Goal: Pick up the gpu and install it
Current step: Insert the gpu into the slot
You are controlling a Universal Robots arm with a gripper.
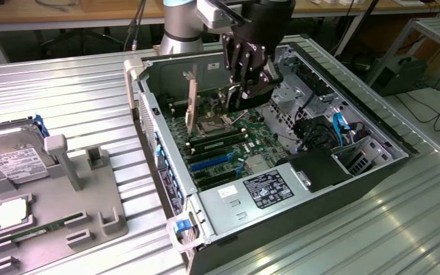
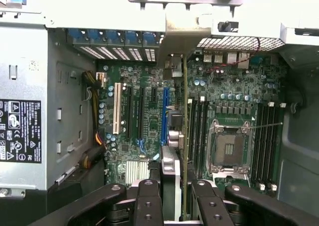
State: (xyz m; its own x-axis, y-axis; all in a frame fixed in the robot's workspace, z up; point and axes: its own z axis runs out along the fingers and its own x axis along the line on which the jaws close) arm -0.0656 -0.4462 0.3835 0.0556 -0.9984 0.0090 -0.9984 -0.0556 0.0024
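The robot's black multi-link gripper [image 1: 244, 91] is down inside the case with its fingers [image 2: 149, 203] clamped on either side of the gpu [image 2: 185, 136], a thin flat dark expansion card seen edge-on from the wrist, so it's grasping the card by its top edge. The card's silver metal bracket [image 2: 175, 34] is still a gap away from the grey sheet-metal rear wall [image 2: 99, 9] of the open black tower case [image 1: 373, 134]. Underneath is the green motherboard [image 2: 234, 94]. The card runs just beside the long blue expansion slot [image 2: 164, 114], between it and the black memory slots [image 2: 197, 131]. Can't tell if the connector is in a slot or hanging above one.

What could bite here, imo: if the card is a hair off the slot line, pushing down lands it on the slot's rim and flexes the board. The bracket could snag the rear wall and tip the card in the grip. The open silver CPU socket [image 2: 229, 149] is also near, so a sideways slip could scrape it
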